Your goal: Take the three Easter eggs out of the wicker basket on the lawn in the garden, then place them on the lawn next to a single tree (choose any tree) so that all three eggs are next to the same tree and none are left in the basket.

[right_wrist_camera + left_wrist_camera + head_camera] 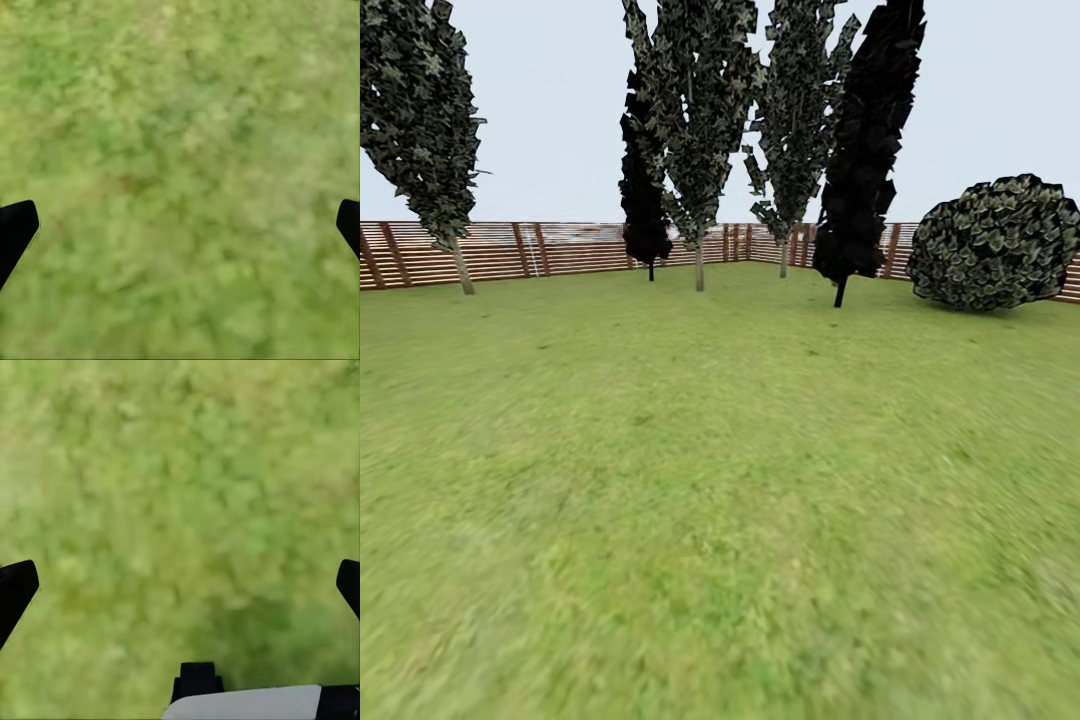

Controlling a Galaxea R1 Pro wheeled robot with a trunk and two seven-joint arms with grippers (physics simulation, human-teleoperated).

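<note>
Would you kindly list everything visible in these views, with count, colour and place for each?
Lawn: one, mottled green, covering the whole foreground of the head view and lying under both wrist cameras.
Trees: five, dark foliage mottled pale green, two nearly black, in a row at the far edge of the lawn before the fence.
Bush: one, round, dark with pale leaves, far right by the fence.
Fence: one, brown horizontal slats, along the back of the garden.
Sky: pale grey, above the fence.
Left gripper: black fingertips wide apart over grass, nothing between them.
Right gripper: black fingertips wide apart over grass, nothing between them.
</note>
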